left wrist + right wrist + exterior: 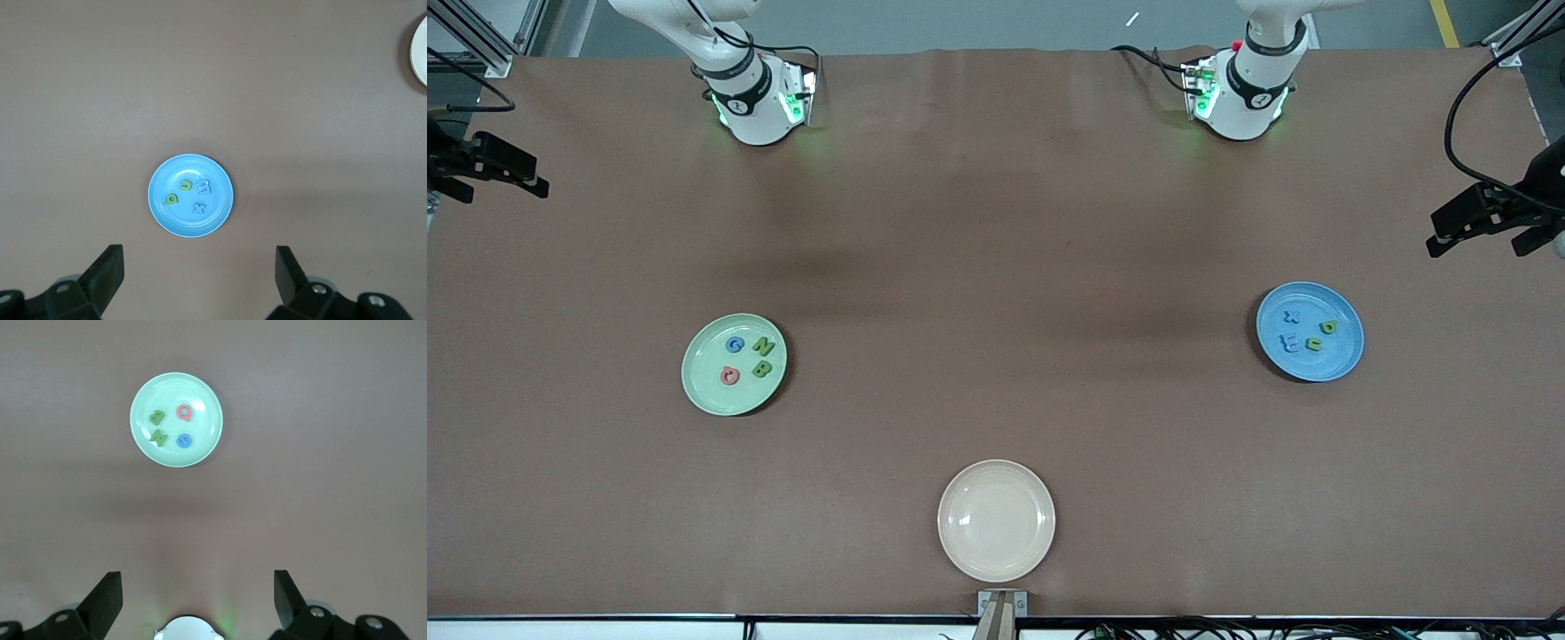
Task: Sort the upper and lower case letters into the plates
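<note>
The pale green plate (704, 388) (203, 393) lies toward the right arm's end and holds several upper case letters: a pink Q (183, 412), a blue G (184, 441), a green N (159, 438) and a green B (157, 418). The sky blue plate (1320, 364) (215, 168) lies toward the left arm's end with several lower case letters: b (172, 198), u (185, 185), x (199, 208) and a pale blue one (203, 186). My left gripper (198, 253) hangs open and empty high over the table beside the blue plate. My right gripper (197, 577) is open and empty, high over the table between its base and the green plate.
An empty cream-beige plate (996, 480) sits at the table's edge nearest the front camera. The arm bases (756, 102) (1240, 93) stand along the table's farthest edge. My black grippers with cables jut in at both ends of the table.
</note>
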